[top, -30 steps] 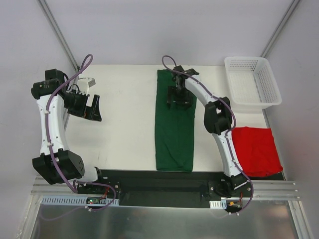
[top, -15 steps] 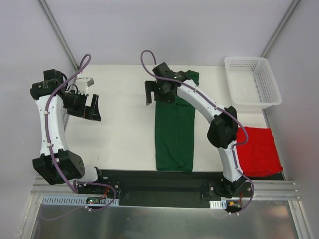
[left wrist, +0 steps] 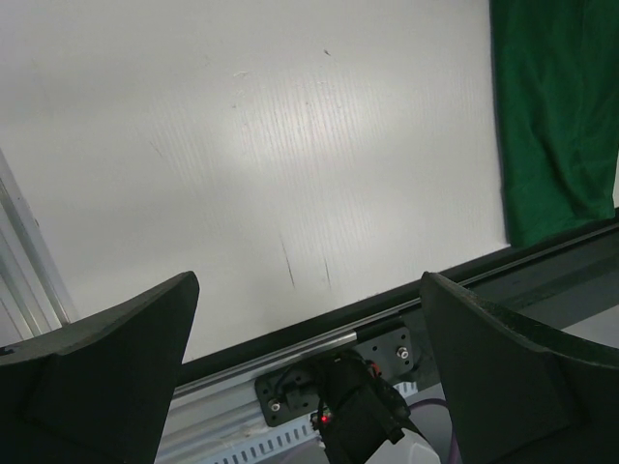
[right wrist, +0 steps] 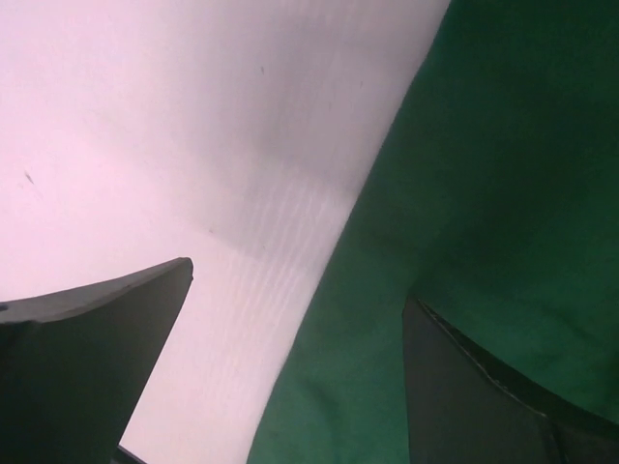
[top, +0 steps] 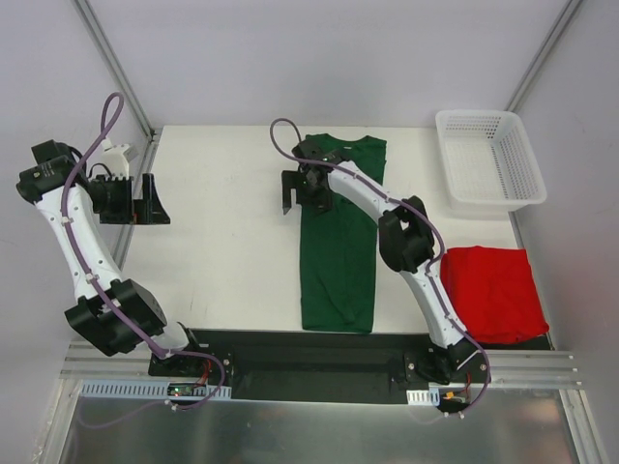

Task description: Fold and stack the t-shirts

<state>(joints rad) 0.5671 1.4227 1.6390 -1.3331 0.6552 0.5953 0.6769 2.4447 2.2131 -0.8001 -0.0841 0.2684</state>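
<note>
A dark green t-shirt (top: 338,246) lies folded into a long narrow strip down the middle of the table, collar end at the back. Its left edge (right wrist: 464,222) fills the right wrist view, and its near end (left wrist: 551,116) shows in the left wrist view. My right gripper (top: 297,190) is open just above the shirt's left edge near the collar, holding nothing. A folded red t-shirt (top: 495,293) rests at the right front. My left gripper (top: 147,201) is open at the table's far left edge, well away from both shirts.
A white plastic basket (top: 489,158) stands at the back right corner. The black front rail (top: 309,343) runs along the near edge, also seen as the rail (left wrist: 416,300) in the left wrist view. Bare white table (top: 222,232) spreads between the left gripper and the green shirt.
My right gripper swung left from over the green shirt to its left edge. The shirt's top end lies about as wide as before. My left arm drew back toward the far left edge.
</note>
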